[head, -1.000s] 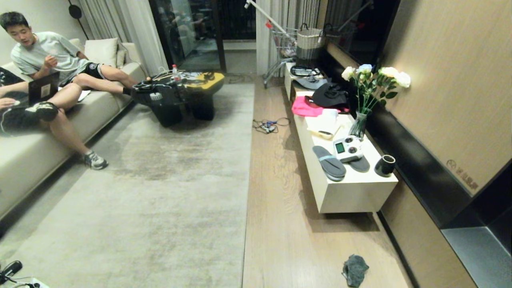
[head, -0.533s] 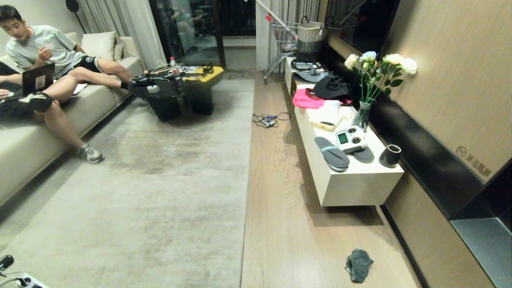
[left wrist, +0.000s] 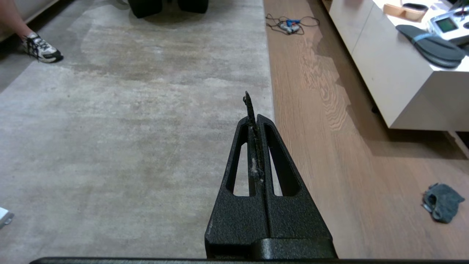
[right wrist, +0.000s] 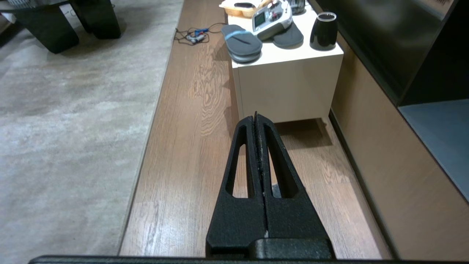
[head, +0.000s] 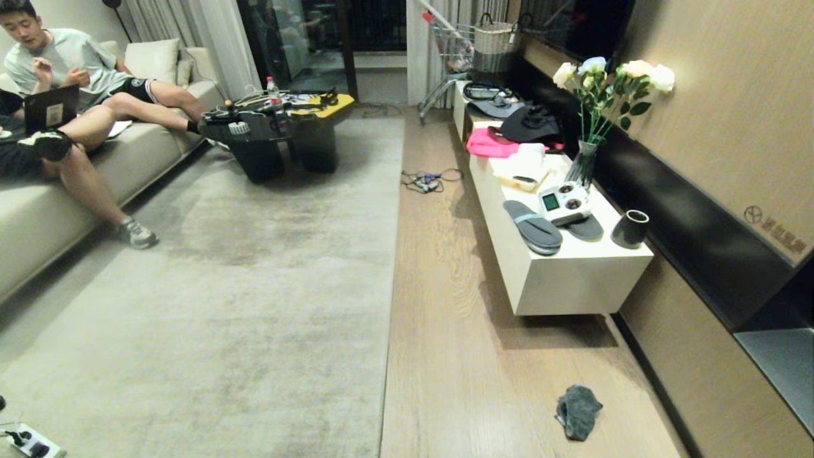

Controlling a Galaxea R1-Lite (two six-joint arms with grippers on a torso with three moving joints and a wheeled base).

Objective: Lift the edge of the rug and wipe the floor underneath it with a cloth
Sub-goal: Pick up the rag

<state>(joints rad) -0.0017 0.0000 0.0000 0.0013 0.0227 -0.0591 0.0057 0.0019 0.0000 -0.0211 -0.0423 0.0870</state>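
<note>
The rug edge [head: 390, 305] runs straight away from me, between the pale grey rug on the left and the wood-plank floor [head: 458, 369] on the right. The dark grey cloth [head: 578, 411] lies crumpled on the floor at the near right, short of the white cabinet. Neither gripper shows in the head view. My left gripper [left wrist: 255, 118] is shut and empty, held above the rug edge [left wrist: 270, 84], with the cloth [left wrist: 442, 202] far off to its side. My right gripper [right wrist: 255, 118] is shut and empty above the floor [right wrist: 183, 165].
A low white cabinet [head: 572, 286] along the right wall carries slippers, a controller, a black cup and a vase of flowers. A cable tangle [head: 425, 183] lies on the floor farther on. A black coffee table [head: 280, 143] stands on the rug. A person sits on the sofa, one foot [head: 135, 233] down. A power strip [head: 28, 443] lies at the near left.
The whole head view has shifted, so the camera has moved: far things sit higher in the picture and the cabinet looks nearer. Nothing on the floor has moved.
</note>
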